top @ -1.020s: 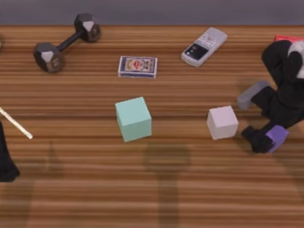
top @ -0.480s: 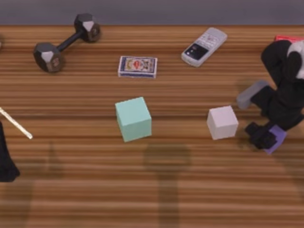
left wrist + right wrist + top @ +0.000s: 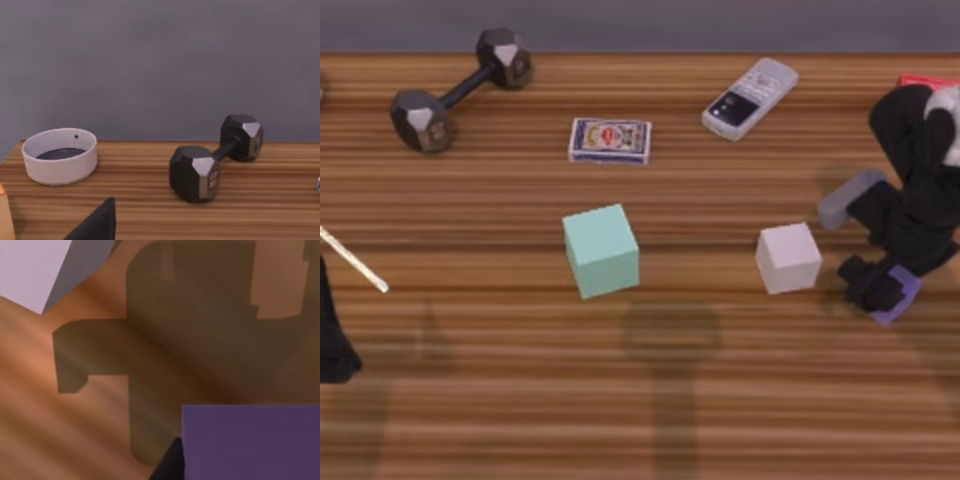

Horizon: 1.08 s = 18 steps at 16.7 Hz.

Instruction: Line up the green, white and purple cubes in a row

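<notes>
The right gripper is low over the table's right side, its fingers closed on the purple cube — the cube shows as a violet block partly hidden under the black fingers. In the right wrist view the purple cube fills the near corner, with a corner of the white cube farther off and the arm's shadow lying across the wooden table between them.

From above, the white cube sits just to the left of the gripper, close to it but apart. The green cube stands near the table's middle, well apart from the white one and roughly level with it.

Along the far edge lie a dumbbell, a box of playing cards and a grey phone.

The left arm is parked at the table's left edge — whether its fingers are open or closed cannot be told. Its wrist view shows the dumbbell and a white bowl.
</notes>
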Tool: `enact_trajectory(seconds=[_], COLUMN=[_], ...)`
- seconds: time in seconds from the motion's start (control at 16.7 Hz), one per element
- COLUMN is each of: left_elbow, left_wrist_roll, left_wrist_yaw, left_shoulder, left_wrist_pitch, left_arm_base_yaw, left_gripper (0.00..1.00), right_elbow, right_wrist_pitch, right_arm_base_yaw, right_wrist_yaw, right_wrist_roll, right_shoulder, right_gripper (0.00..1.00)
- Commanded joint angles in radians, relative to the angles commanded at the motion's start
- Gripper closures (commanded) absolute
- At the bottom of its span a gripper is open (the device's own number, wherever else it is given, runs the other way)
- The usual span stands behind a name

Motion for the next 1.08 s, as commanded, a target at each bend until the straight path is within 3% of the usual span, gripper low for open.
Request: enact_trajectory(seconds=[0.24, 0.66, 1.08], left_elbow=[0.0, 0.0, 0.0], left_wrist_roll=[0.0, 0.0, 0.0], left_wrist_yaw=[0.0, 0.0, 0.0], left_shoulder=[0.0, 0.0, 0.0], left_wrist_pitch=[0.0, 0.0, 0.0], left_arm_base_yaw=[0.0, 0.0, 0.0], left_gripper=[0.0, 0.0, 0.0], right_elbow=[0.02, 0.133, 0.139], right_wrist_pitch=[-0.039, -0.26, -0.268], right_arm_base_yaw=[0.002, 0.008, 0.021], right_wrist_yaw=[-0.013, -0.013, -0.013], right_wrist_roll=[0.007, 0.007, 0.044], right_shoulder=[-0.044, -0.148, -0.147], right_gripper=[1.0, 1.0, 1.0])
